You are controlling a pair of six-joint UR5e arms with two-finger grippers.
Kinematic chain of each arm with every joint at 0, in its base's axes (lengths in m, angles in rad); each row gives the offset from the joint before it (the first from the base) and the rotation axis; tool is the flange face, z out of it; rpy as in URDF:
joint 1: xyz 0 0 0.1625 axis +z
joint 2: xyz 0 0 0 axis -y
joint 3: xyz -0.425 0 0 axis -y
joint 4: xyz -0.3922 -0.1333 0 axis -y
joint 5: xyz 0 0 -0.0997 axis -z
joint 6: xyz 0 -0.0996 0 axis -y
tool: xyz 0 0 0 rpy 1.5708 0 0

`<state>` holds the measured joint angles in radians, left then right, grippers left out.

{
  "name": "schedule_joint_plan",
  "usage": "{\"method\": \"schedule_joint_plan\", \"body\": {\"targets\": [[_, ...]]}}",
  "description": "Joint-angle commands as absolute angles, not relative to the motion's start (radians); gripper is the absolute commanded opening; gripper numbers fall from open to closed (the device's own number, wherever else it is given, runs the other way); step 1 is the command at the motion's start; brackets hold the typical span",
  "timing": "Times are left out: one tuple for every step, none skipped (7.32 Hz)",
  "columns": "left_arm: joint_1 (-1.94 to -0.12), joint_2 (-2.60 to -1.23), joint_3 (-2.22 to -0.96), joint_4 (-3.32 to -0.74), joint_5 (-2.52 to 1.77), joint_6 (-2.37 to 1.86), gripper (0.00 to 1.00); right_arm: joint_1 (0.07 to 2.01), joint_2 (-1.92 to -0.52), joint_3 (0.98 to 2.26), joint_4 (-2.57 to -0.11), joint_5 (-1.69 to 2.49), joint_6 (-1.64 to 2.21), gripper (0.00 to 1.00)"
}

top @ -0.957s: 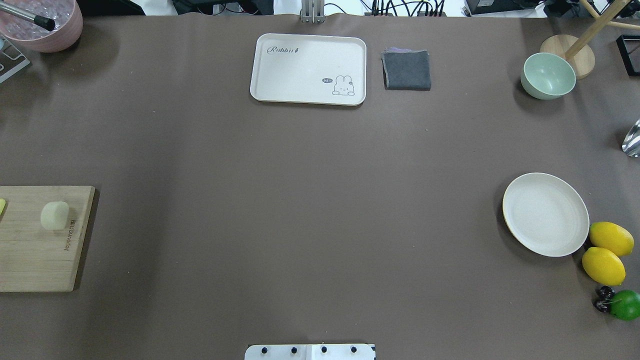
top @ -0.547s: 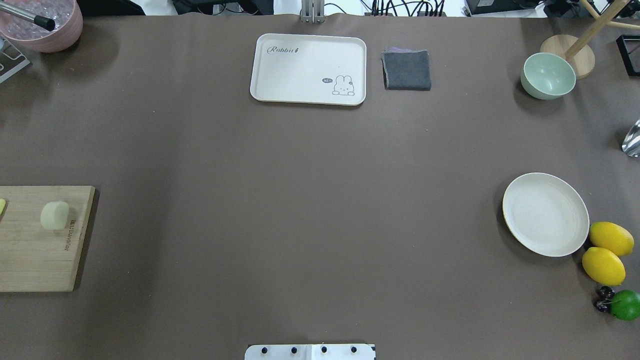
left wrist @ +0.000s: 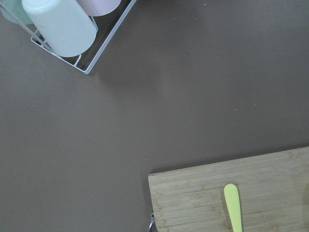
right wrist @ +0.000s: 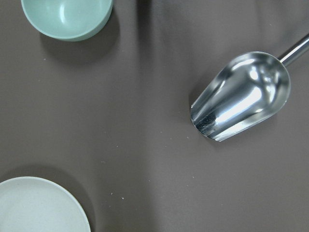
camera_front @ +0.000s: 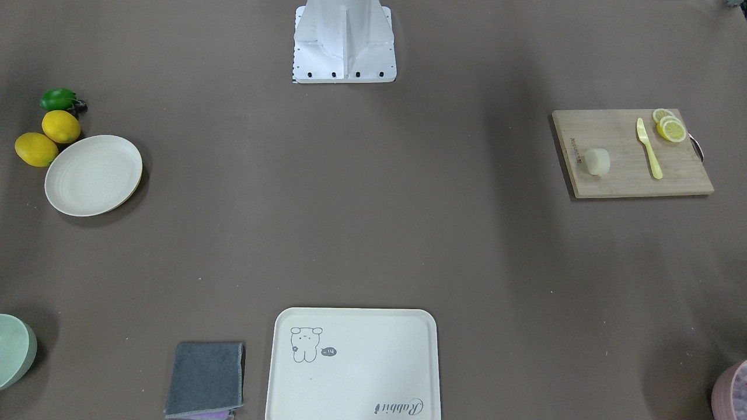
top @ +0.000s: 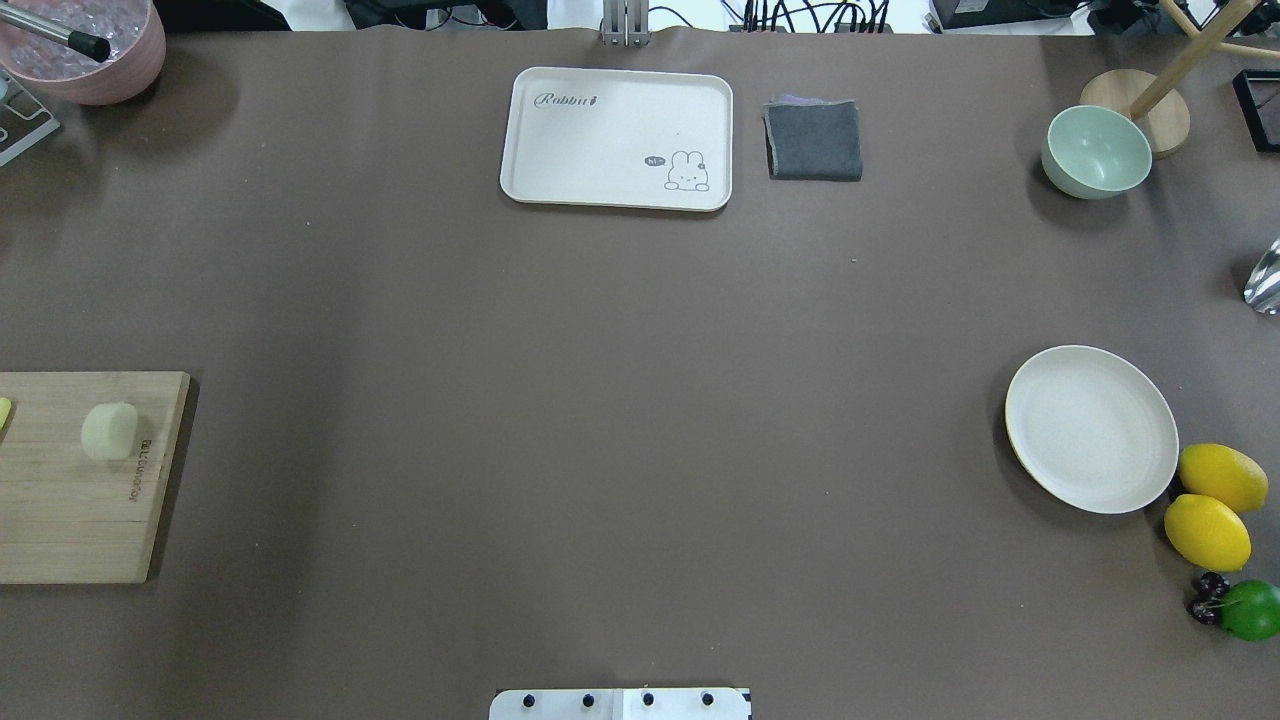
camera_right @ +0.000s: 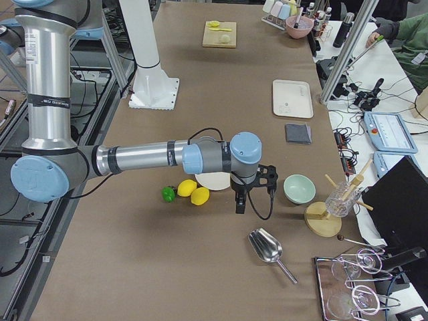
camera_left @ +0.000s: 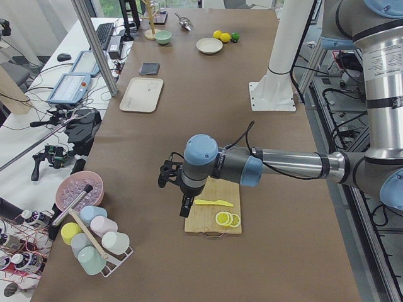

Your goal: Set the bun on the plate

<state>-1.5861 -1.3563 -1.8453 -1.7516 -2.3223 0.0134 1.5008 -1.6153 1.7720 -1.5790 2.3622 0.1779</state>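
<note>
One bun, probably light and squashy, lay apart from the left gripper, wanting a gentle pinch across its sides; both arms' jaws stood spread.

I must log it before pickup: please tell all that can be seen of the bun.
The bun is a small, pale cream, smooth, rounded lump that looks soft. It lies on the wooden cutting board, near the board's end toward the table's middle, apart from the yellow knife. Nothing but the board touches it.
</note>
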Motion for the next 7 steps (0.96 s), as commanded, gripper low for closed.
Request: {"method": "schedule_joint_plan", "body": {"targets": [[-1.586, -1.356, -1.845, -1.753, -2.321, 0.015, 0.98, 1.412, -1.614, 1.775, -1.46, 2.367, 0.209, 1.0], [-1.586, -1.358, -1.845, -1.753, -2.319, 0.015, 0.98, 1.369, -1.606, 1.735, -1.377, 2.373, 0.209, 1.0], [-1.586, -1.358, -1.845, -1.753, -2.319, 0.015, 0.98, 1.338, -1.608, 1.682, -1.245, 2.381, 0.23, 1.0], [-1.586, -1.358, -1.845, -1.753, -2.319, 0.015, 0.98, 1.312, -1.608, 1.621, -1.133, 2.381, 0.274, 1.0], [-1.586, -1.358, -1.845, -1.753, -2.319, 0.015, 0.98, 1.266, -1.608, 1.583, -1.03, 2.376, 0.334, 1.0], [-1.586, -1.358, -1.842, -1.753, -2.319, 0.015, 0.98, 1.228, -1.606, 1.556, -0.958, 2.372, 0.407, 1.0], [-1.586, -1.358, -1.841, -1.753, -2.318, 0.015, 0.98, 1.189, -1.608, 1.552, -0.922, 2.372, 0.473, 1.0]]}}
